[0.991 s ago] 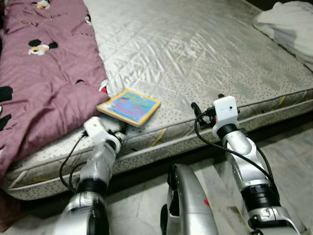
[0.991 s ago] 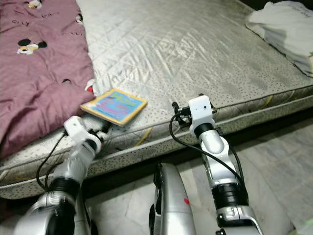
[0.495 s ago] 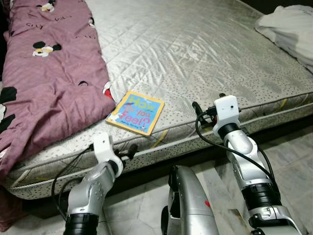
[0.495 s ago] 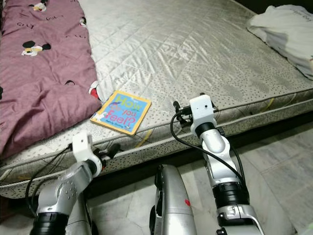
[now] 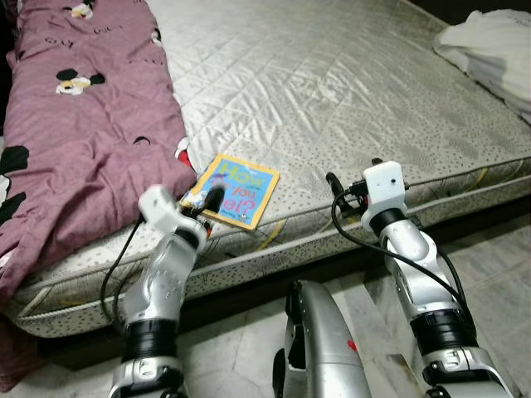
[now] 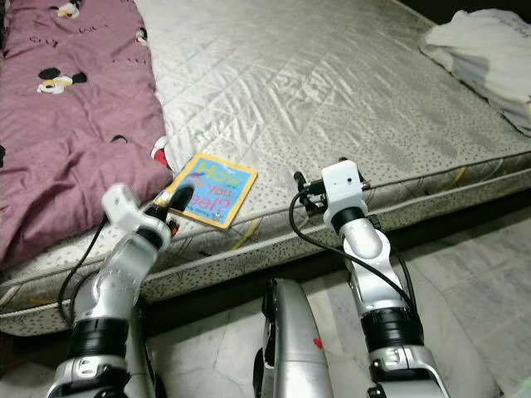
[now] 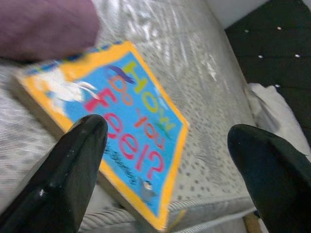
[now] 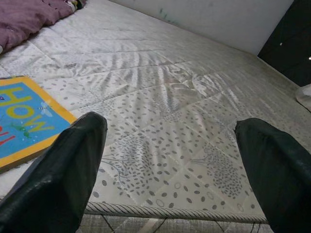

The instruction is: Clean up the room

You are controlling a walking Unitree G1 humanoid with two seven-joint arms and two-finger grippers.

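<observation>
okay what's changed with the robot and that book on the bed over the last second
The left gripper let the book go, dropped back below the mattress edge, and has now risen to the book's near corner again, fingers open. The book lies flatter and turned, title showing. The right gripper stayed open at the mattress edge; the purple blanket is unchanged.

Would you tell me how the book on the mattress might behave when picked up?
The book looks thick-edged and flat, so it is probably stiff. Its glossy cover may slip. Lying flat on the mattress, it may need the open left gripper to lift one edge.
</observation>
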